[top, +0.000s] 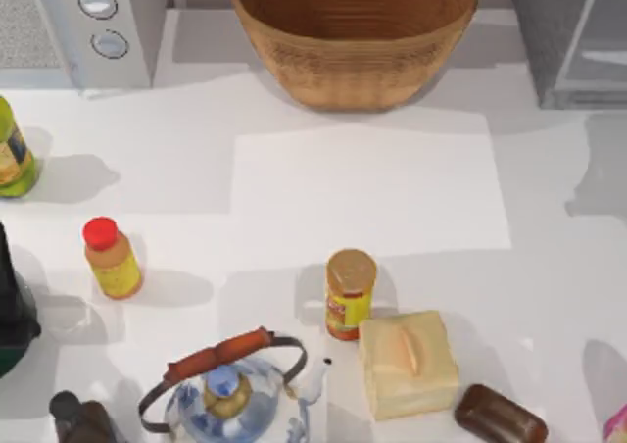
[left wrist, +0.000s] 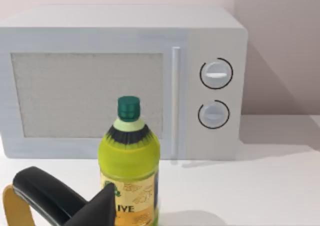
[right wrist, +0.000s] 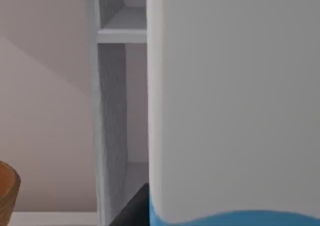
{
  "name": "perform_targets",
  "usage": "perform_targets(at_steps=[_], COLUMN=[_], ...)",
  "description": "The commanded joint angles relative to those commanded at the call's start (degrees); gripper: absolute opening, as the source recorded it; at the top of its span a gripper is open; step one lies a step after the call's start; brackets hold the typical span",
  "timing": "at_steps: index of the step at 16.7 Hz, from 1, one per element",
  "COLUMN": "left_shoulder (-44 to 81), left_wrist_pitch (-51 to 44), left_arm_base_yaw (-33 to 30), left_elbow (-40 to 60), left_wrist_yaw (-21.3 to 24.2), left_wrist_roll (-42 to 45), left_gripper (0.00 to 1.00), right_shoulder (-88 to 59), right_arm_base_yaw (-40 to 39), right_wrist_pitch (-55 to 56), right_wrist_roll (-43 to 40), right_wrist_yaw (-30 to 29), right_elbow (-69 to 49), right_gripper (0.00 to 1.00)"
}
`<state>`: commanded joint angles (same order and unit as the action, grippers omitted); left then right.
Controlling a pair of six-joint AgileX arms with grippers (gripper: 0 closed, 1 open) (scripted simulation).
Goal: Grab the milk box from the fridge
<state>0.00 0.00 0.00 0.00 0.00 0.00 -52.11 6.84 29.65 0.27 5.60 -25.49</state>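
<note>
Close up, milk box (right wrist: 235, 101) beside fridge (right wrist: 112, 111)

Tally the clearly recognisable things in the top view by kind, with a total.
Appliances: 2, white microwave and fridge
Baskets: 1
Kettles: 1
Bottles and jars: 3, green bottle, red-capped bottle, gold-lidded jar
Pale yellow blocks: 1
Brown bars: 1
Total: 9
Unclear edge items left out.
</note>
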Motion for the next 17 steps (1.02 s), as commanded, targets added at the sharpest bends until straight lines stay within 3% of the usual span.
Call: perform_targets(at_steps=[8,17], left_shoulder=[0.00,0.00], left_wrist_pitch=[0.00,0.00], left_arm_base_yaw=[0.00,0.00], left_elbow=[0.00,0.00], left_wrist_yaw=[0.00,0.00], left_wrist_roll=[0.00,0.00], left_gripper=[1.00,1.00], right_shoulder=[43.79,51.85], right_arm_base_yaw=[-5.40,-6.66], right_wrist_pitch=[-23.48,-29.56], right_wrist_roll=[-0.23,-0.17], right_wrist_yaw=[-4.46,-5.52], right_elbow=[20.18,25.42], right_gripper=[0.00,0.00])
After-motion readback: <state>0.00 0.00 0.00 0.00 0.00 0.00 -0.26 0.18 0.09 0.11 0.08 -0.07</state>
